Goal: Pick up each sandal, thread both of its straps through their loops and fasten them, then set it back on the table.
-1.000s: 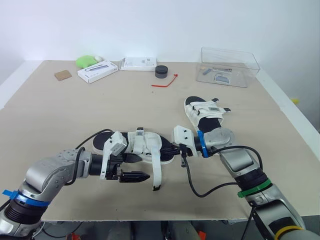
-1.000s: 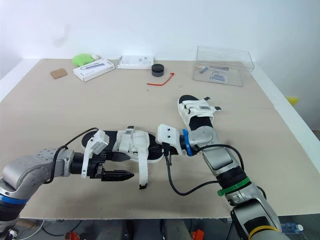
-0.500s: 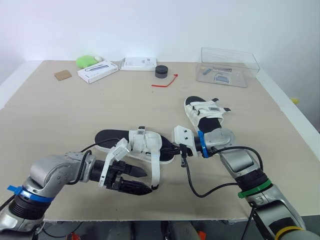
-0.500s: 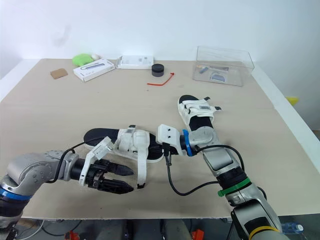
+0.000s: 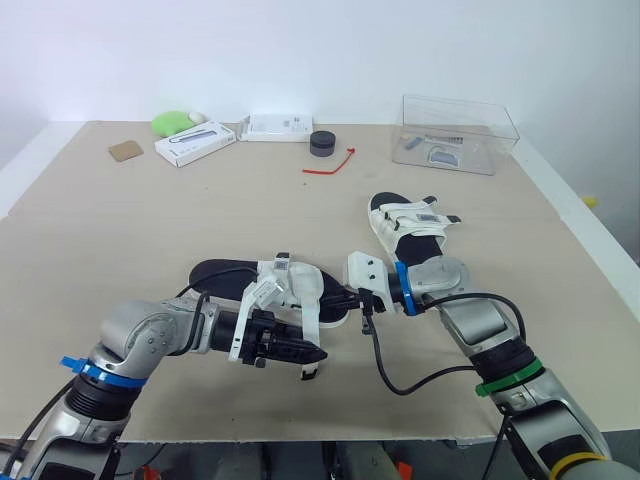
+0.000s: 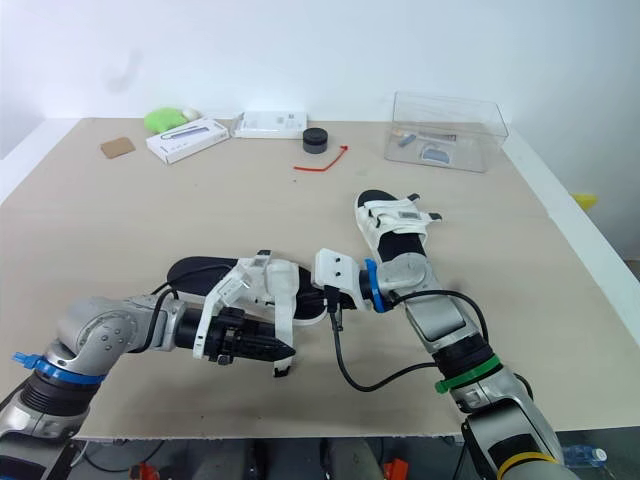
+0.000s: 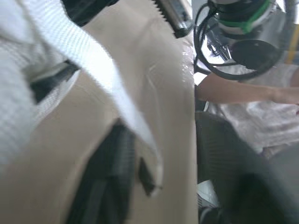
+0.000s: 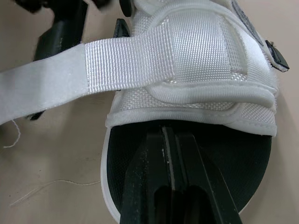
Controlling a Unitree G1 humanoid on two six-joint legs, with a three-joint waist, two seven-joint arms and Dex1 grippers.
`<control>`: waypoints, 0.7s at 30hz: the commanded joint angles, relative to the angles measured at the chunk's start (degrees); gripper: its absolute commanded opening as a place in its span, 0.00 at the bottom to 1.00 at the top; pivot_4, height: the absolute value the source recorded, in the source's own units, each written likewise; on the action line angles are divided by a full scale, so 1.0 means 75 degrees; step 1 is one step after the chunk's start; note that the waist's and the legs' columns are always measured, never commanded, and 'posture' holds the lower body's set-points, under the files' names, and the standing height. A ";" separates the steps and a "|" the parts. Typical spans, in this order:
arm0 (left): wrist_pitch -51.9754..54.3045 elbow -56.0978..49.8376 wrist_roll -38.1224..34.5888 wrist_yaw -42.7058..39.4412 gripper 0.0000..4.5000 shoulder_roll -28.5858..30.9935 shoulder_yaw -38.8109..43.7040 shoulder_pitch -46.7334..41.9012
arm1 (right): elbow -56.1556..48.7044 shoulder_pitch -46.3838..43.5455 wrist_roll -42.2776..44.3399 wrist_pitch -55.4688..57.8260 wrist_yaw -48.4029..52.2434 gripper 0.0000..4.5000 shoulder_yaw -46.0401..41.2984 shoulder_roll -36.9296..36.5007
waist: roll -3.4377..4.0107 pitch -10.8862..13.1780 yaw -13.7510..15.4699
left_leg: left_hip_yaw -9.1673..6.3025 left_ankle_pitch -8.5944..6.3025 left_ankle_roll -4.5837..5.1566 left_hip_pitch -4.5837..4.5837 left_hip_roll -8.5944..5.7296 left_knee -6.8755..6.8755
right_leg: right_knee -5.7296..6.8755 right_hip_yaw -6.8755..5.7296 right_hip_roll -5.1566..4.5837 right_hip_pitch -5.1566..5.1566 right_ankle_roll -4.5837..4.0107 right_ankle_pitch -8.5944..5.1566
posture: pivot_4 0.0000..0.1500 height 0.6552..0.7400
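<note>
Right fingers (image 8: 149, 163): shut, resting on the sandal (image 5: 285, 285) footbed near the counter (image 5: 120, 220) front edge.
Left gripper (image 5: 308, 354): touching its loose strap (image 5: 312, 335); hold impossible to tell.

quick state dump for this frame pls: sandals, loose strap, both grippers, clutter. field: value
near sandal: flat on table, white upper, black footbed
loose strap: trails off the upper toward the table's near edge, not fastened
far sandal: on the table beyond the right arm, white straps lying across it
left gripper: at the loose strap's free end
right gripper: fingers shut, resting on the near sandal's footbed
far edge: clear box, black puck, red tie
</note>
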 commanded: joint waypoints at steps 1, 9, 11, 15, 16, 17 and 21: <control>-0.0047 -0.0187 0.0005 -0.0165 0.03 0.0111 -0.0017 -0.0002 | -0.0131 0.0017 -0.0042 0.0044 -0.0066 0.00 -0.0083 -0.0111 | 0.0000 0.0000 0.0000 | 0.0000 0.0000 0.0000 0.0000 0.0000 0.0000 | 0.0000 0.0000 0.0000 0.0000 0.0000 0.0000 | 1.00 1.00; 0.0453 0.0351 -0.0699 -0.1320 0.00 0.0863 0.0558 -0.0735 | -0.0034 -0.0070 -0.0046 0.0000 -0.0054 0.00 -0.0093 -0.0105 | 0.0000 0.0000 0.0000 | -0.0003 0.0000 0.0000 -0.0002 0.0001 0.0000 | 0.0000 -0.0006 0.0002 -0.0001 0.0006 -0.0006 | 1.00 1.00; 0.0632 0.0647 -0.0908 -0.1542 0.00 0.0907 0.0710 -0.1089 | 0.0001 -0.0097 -0.0049 -0.0011 -0.0063 0.00 -0.0090 -0.0091 | 0.0000 0.0000 -0.0001 | -0.0002 0.0001 -0.0001 -0.0002 0.0000 0.0001 | 0.0000 -0.0012 0.0005 -0.0001 0.0008 -0.0006 | 1.00 1.00; 0.0887 0.1447 -0.1003 -0.1704 0.00 0.0824 0.0921 -0.1812 | 0.0002 -0.0104 -0.0051 -0.0023 -0.0065 0.00 -0.0086 -0.0086 | 0.0000 0.0000 -0.0001 | 0.0000 0.0001 -0.0001 -0.0002 -0.0004 0.0000 | -0.0001 -0.0014 0.0004 -0.0002 0.0012 -0.0007 | 1.00 1.00; 0.0877 0.1688 -0.0929 -0.1744 0.00 0.0809 0.0913 -0.2001 | 0.0011 -0.0107 -0.0054 -0.0028 -0.0066 0.00 -0.0087 -0.0087 | 0.0000 0.0000 -0.0002 | 0.0000 0.0000 0.0000 -0.0002 -0.0006 0.0000 | 0.0000 -0.0014 0.0003 -0.0002 0.0012 -0.0007 | 1.00 1.00; 0.0815 0.1871 -0.0821 -0.1802 0.00 0.0812 0.0876 -0.2148 | 0.0006 -0.0104 -0.0056 -0.0031 -0.0067 0.00 -0.0088 -0.0090 | 0.0000 0.0001 -0.0002 | 0.0000 0.0000 0.0000 -0.0005 -0.0005 0.0000 | -0.0001 -0.0014 0.0003 -0.0004 0.0012 -0.0007 | 1.00 1.00; 0.0409 0.2435 -0.0271 -0.2233 0.00 0.0900 0.0513 -0.2591 | 0.0023 -0.0102 -0.0065 -0.0055 -0.0075 0.00 -0.0091 -0.0095 | 0.0000 0.0000 -0.0001 | 0.0000 0.0000 0.0000 -0.0009 -0.0008 -0.0001 | -0.0001 -0.0014 0.0001 -0.0007 0.0009 -0.0006 | 1.00 1.00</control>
